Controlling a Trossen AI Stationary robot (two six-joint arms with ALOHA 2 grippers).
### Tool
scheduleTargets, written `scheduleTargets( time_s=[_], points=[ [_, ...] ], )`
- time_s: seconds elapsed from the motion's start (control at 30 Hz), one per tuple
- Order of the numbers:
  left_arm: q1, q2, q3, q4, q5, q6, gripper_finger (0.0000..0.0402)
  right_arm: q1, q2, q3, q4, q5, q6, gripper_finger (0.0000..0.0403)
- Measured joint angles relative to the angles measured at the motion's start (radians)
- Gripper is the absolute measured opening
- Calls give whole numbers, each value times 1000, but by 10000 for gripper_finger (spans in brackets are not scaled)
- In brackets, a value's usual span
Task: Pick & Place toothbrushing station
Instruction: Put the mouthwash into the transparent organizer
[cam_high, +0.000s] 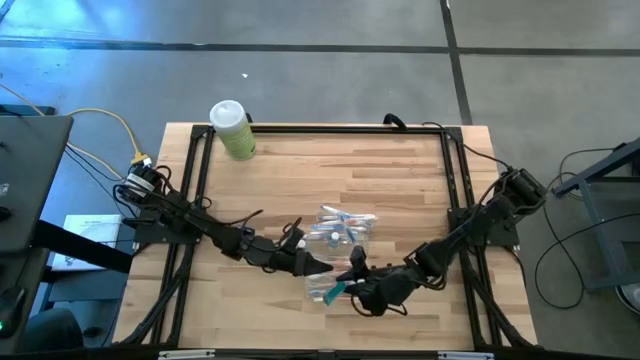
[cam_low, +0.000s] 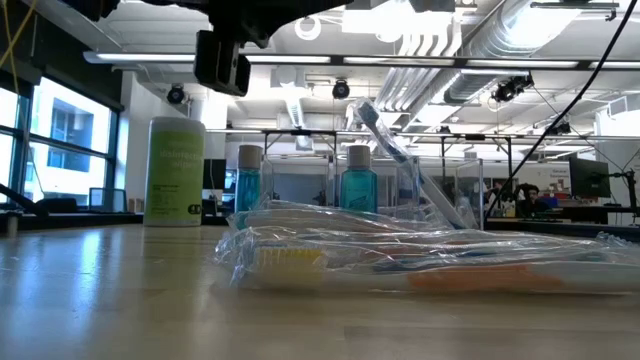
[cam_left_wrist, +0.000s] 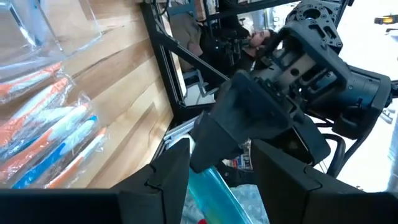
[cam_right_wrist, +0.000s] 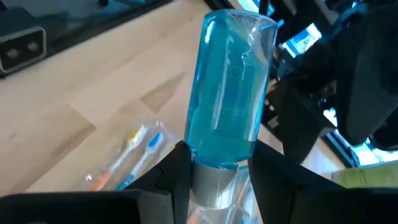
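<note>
Your right gripper (cam_right_wrist: 214, 165) is closed on a small blue tube (cam_right_wrist: 231, 87). Its two dark fingers (cam_right_wrist: 171, 171) squeeze the tube just above the tube's pale cap. The tube sticks out past the fingers and is up off the table (cam_high: 400, 180).

Your left gripper (cam_high: 318, 266) is right next to it, almost nose to nose. Its jaws are partly open, and a blue tube shows between its fingers (cam_left_wrist: 171, 177). You cannot tell if those fingers are pressing on it or just sitting around it.

Take the pile of clear bags (cam_high: 340, 232) as your landmark. Both grippers meet at the front edge of that pile, the left one coming in from the pile's left and the right one from its right. Inside the bags you can see slim toothbrushes (cam_left_wrist: 53, 134) with blue and orange parts. They lie flat on the wood. Two more small blue tubes (cam_low: 250, 180) with white caps stand up behind the bags in the low view.

Far behind the pile, at the back left corner of the table, stands a pale green bottle (cam_high: 233, 130) with a white cap. It is well away from both grippers. A dark metal frame (cam_high: 320, 129) runs around the table.
</note>
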Motion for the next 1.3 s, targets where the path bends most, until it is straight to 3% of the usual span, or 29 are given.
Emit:
scheduleTargets(
  time_s=[0.27,0.6,0.93,1.3],
  points=[
    [0,0,0,-25,110,-61,166,-35,0,0,-37,-39,23,125],
    [13,1,0,-82,156,-187,166,-41,0,0,-37,-53,20,125],
    [58,1,0,-89,225,-185,166,-93,0,0,-59,-101,46,126],
    [58,1,-1,-108,215,-146,166,-142,0,0,-91,-96,94,126]
  ],
)
